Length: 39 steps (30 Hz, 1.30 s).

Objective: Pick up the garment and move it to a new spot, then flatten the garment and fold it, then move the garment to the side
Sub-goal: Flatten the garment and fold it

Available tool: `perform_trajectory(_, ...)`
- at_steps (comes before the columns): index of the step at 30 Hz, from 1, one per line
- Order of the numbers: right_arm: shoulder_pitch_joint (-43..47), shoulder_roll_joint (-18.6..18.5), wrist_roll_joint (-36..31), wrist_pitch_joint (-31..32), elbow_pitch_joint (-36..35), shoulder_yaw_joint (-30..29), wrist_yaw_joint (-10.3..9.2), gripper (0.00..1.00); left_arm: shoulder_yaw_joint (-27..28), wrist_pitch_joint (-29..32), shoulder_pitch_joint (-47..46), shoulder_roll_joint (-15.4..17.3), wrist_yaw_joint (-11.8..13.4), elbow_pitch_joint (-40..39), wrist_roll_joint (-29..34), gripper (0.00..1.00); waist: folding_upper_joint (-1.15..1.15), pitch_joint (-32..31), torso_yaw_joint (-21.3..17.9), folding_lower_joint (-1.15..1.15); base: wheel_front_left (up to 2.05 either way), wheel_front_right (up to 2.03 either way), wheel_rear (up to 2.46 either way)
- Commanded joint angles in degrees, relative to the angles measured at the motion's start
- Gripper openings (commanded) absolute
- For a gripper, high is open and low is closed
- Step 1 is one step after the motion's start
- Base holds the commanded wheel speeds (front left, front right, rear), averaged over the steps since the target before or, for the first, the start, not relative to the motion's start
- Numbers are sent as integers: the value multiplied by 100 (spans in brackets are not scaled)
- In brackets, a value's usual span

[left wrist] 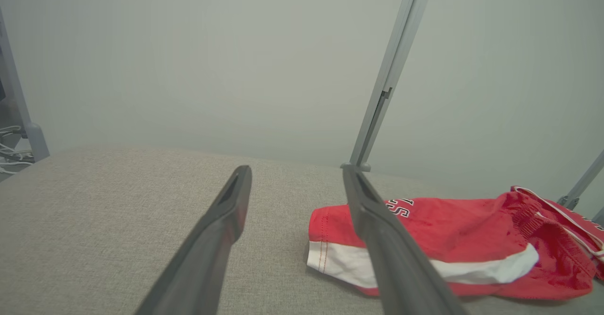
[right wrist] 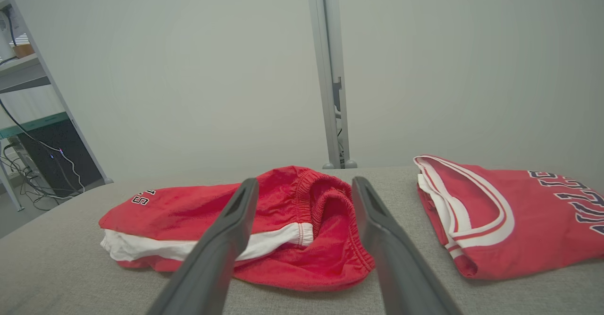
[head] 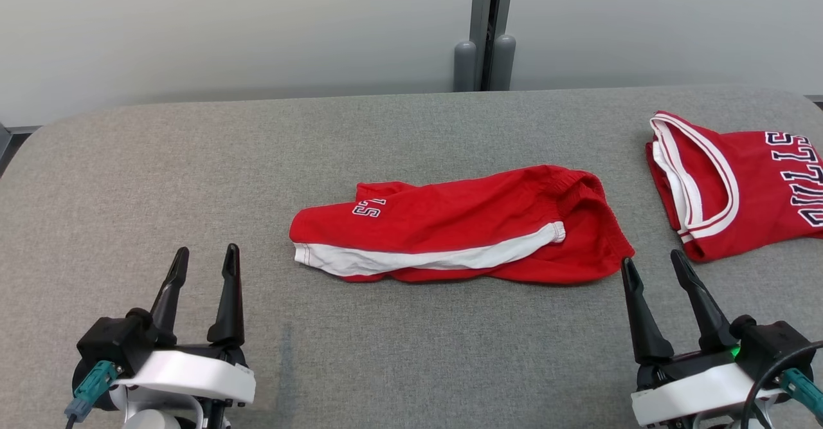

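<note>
shorts point(head: 463, 223) near folded jersey point(head: 759, 220), apart

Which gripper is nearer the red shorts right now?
Right. The right gripper is open, one fingertip almost at the waistband end of the shorts. The left gripper, also open, stands off the leg-hem end, bare grey surface between.

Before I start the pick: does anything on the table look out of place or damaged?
Nothing damaged or spilled. The red shorts lie rumpled, waistband bunched at the end toward the right gripper, not flat yet. The folded jersey sits tidy on the right of the table.
</note>
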Motion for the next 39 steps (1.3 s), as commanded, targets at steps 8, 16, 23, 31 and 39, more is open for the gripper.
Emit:
perform_trajectory(8, 10, -71, 60, -42, 66, 44, 5, 100, 188, -5, -60, -90, -227, 222, 193, 100, 0, -19, -5, 0, 0, 0, 0)
perform_trajectory(16, -172, -271, 247, 173, 242, 355, 5, 100, 149, 21, -181, -153, -382, 503, 131, 100, 0, 24, -40, 0, 0, 0, 0)
perform_trajectory(23, -849, -621, 510, 642, 742, 879, 5, 100, 39, 267, -430, -105, -507, 770, 27, 100, 0, 158, -113, 0, 0, 0, 0)
perform_trajectory(31, -1742, -725, 907, 996, 1551, 1282, 5, 100, -251, 878, -957, -52, -688, 1288, -61, 100, 0, 343, -33, 0, 0, 0, 0)
perform_trajectory(39, -2602, -795, 1777, 1475, 2398, 1846, 5, 100, -492, 1298, -1484, 35, -815, 1698, -168, 100, 0, 672, 22, 0, 0, 0, 0)
